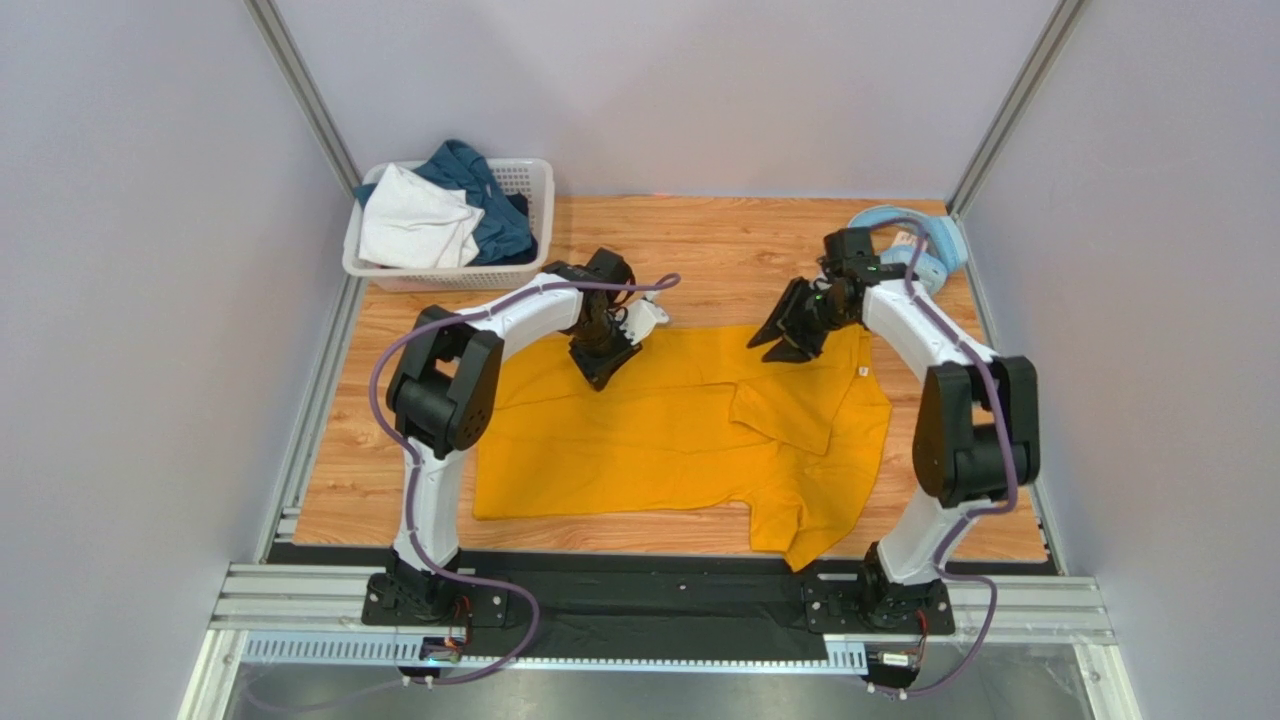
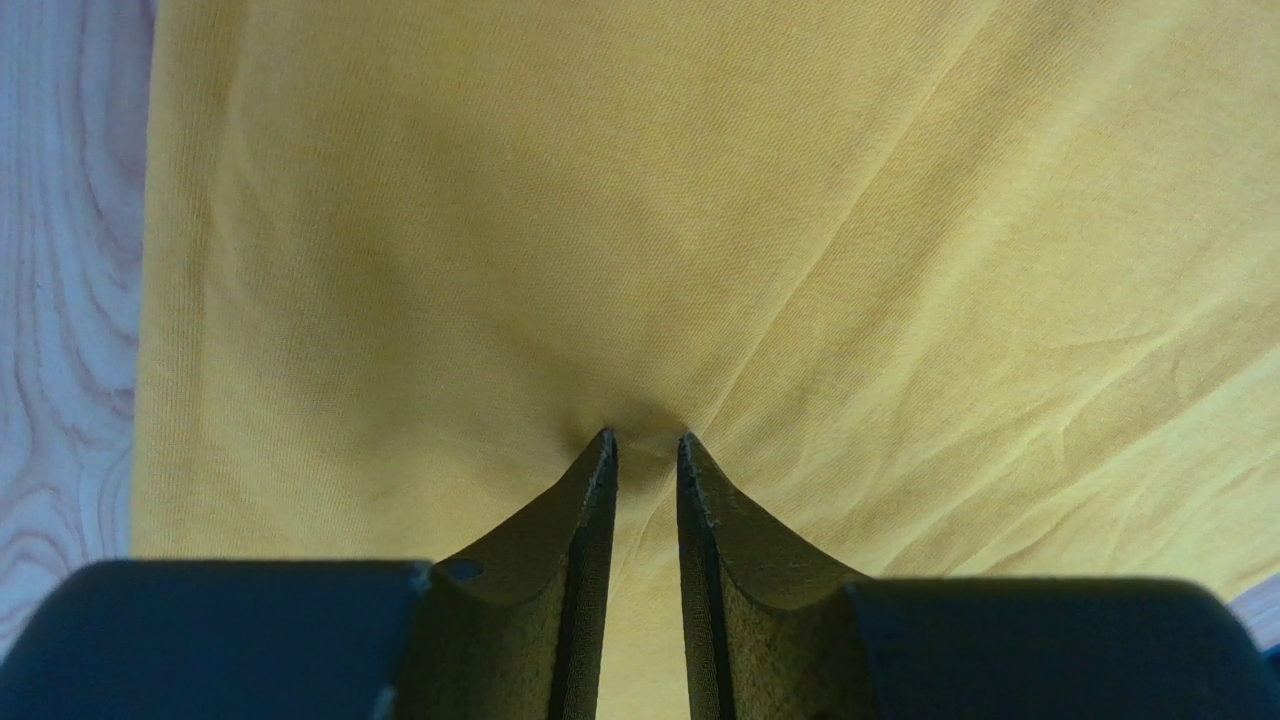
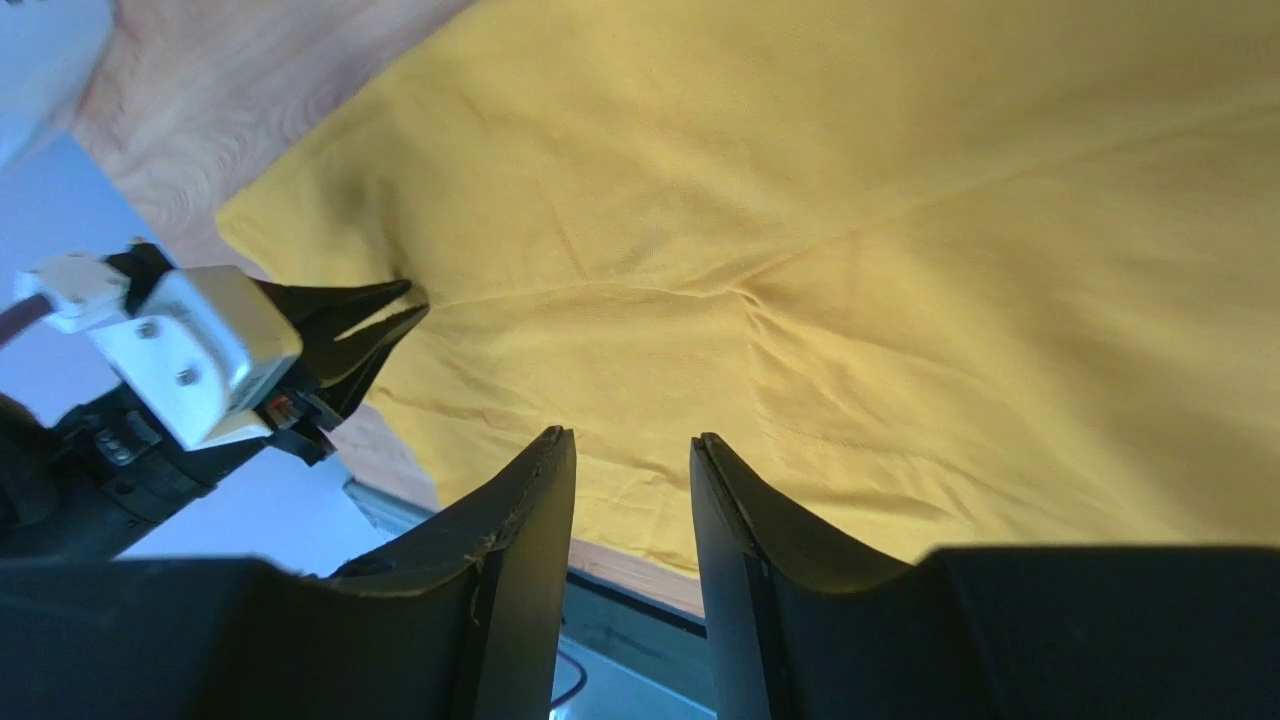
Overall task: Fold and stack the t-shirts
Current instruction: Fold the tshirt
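Left wrist view, left tool [image 2: 646,440] seemingly pinching yellow t-shirt [image 2: 751,225] (creases converging), right tool [image 3: 631,437] parted, empty

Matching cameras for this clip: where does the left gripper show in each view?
Top external: left gripper left of centre, at the far edge of the mustard-yellow t-shirt.
Left wrist: left gripper at bottom centre, its tips in puckered yellow cloth.
Right wrist: left gripper on the left side, at the shirt's edge.
Shared landmark: the mustard-yellow t-shirt, seen in all three views.
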`<state>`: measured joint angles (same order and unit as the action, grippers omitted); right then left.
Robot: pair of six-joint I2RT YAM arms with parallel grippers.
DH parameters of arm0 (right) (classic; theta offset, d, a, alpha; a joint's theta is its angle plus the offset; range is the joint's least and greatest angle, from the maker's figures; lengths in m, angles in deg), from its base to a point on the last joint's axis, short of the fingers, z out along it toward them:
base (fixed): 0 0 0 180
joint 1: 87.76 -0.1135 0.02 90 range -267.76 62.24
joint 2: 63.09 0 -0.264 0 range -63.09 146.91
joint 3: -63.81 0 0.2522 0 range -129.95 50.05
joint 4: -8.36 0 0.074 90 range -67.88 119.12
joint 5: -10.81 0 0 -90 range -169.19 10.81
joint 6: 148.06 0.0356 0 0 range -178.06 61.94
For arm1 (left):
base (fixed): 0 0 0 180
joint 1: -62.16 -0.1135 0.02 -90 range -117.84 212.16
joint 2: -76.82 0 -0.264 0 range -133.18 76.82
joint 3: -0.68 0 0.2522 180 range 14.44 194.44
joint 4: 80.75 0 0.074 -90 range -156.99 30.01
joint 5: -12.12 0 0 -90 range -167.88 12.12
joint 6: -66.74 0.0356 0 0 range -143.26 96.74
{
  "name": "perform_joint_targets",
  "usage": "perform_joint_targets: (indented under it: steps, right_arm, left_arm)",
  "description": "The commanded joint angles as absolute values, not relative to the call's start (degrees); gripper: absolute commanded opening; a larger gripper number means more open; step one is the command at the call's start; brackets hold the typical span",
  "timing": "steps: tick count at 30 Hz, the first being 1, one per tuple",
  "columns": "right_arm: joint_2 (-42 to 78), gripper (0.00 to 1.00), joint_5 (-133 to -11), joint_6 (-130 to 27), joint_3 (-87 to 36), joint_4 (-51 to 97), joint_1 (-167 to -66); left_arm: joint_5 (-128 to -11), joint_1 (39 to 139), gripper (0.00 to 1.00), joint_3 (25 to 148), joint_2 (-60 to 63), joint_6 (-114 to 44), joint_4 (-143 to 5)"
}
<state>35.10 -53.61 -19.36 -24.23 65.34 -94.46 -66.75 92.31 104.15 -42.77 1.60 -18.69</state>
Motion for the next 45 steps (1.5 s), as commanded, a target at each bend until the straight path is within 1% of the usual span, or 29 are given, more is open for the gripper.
perform_joint_targets:
  steps: [1,5,9,16,21,24,27,30,35,39,40,45]
  right_arm:
    - [41.32,0.39,-43.08,-15.70,-22.47,57.55,-97.69]
    - [44.75,0.39,-41.75,-15.95,-20.44,56.57,-98.66]
    - [47.30,0.38,-43.94,-18.15,-19.04,59.29,-98.66]
    - [52.48,0.38,-44.39,-19.91,-20.43,61.05,-98.75]
    - [53.19,0.40,-44.48,-21.84,-20.61,62.81,-98.58]
    - [50.39,0.39,-45.09,-22.02,-20.61,63.78,-98.75]
    - [43.73,0.41,-46.41,-21.94,-21.93,65.80,-98.40]
    - [39.85,0.43,-47.63,-20.18,-23.07,65.54,-96.12]
    - [41.41,0.42,-53.16,-19.21,-26.58,65.01,-90.41]
    - [46.23,0.41,-59.93,-19.47,-30.44,65.62,-88.29]
    - [47.21,0.41,-61.86,-19.82,-31.42,66.06,-86.38]
    - [53.18,0.40,-66.97,-21.05,-37.31,69.75,-86.27]
  left_arm:
    - [-63.22,88.80,0.28,103.04,-39.20,1.09,-17.68]
    - [-62.85,86.16,0.28,101.72,-38.23,0.99,-17.50]
    - [-63.03,84.57,0.28,101.01,-37.27,1.17,-17.07]
    - [-63.90,83.69,0.28,98.91,-32.27,0.64,-16.98]
    - [-65.57,83.34,0.28,97.41,-29.01,0.99,-16.89]
    - [-66.63,83.16,0.28,96.27,-27.60,1.00,-17.06]
    - [-67.51,82.55,0.28,94.60,-26.81,1.17,-17.50]
    - [-68.21,81.67,0.28,92.58,-26.98,1.35,-19.08]
    - [-68.13,79.04,0.28,91.78,-29.53,1.17,-19.88]
    - [-66.20,76.66,0.28,93.36,-31.81,0.91,-19.09]
    - [-66.02,76.22,0.28,93.89,-32.25,0.91,-19.00]
    - [-65.23,73.24,0.27,94.77,-33.83,1.26,-18.65]
